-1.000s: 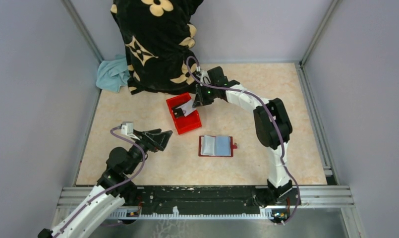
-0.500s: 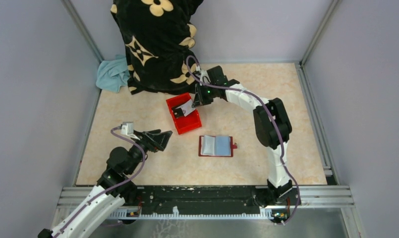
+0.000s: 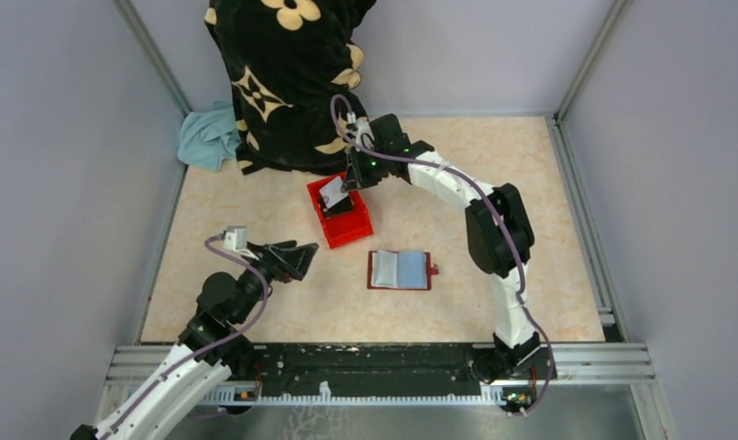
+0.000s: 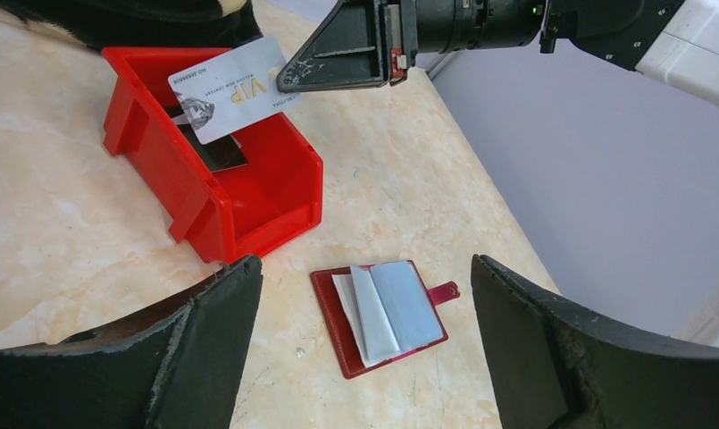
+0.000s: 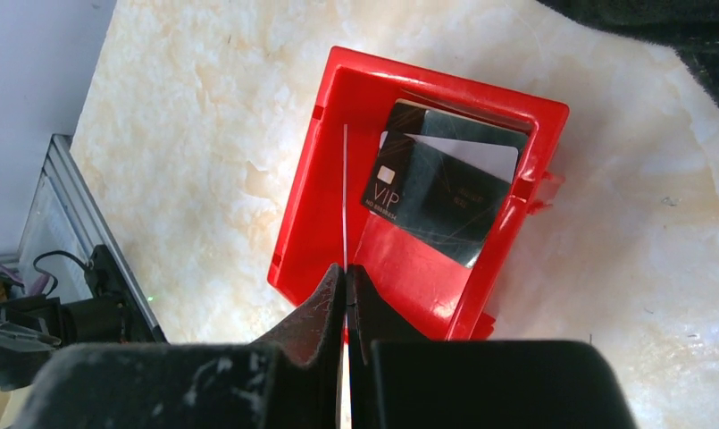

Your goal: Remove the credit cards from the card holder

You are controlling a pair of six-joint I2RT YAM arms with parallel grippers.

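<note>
Right end effector (image 5: 346,284): fingers pressed together, pinching one pale silver "VIP" card (image 4: 235,89) by a short end. The card stands on edge and shows as a thin line in the right wrist view. Its long axis runs out from the fingertips over the red bin (image 3: 351,236), above the bin's floor. Cannot tell whether it touches the rim.

Two dark cards (image 5: 427,188) lie overlapped inside the bin, at its far end.

Card holder (image 3: 400,269): lies open and flat on the tabletop (image 3: 548,275), near the middle and just nearer than the bin, apart from it. Its long axis is parallel to the near edge and its clasp tab points toward the right edge. A pale blue-grey sleeve (image 4: 400,304) sits in its right-hand leaf.

Left end effector (image 3: 301,258): fingers spread wide with nothing between them, over the left part of the tabletop, facing the bin and card holder.

Room: bare surface shows right of the card holder out to the right edge, and between it and the near edge. The bin's far end sits close to a black flower-print cloth (image 3: 282,82) at the far edge. A teal cloth (image 3: 209,137) fills the far left corner.
</note>
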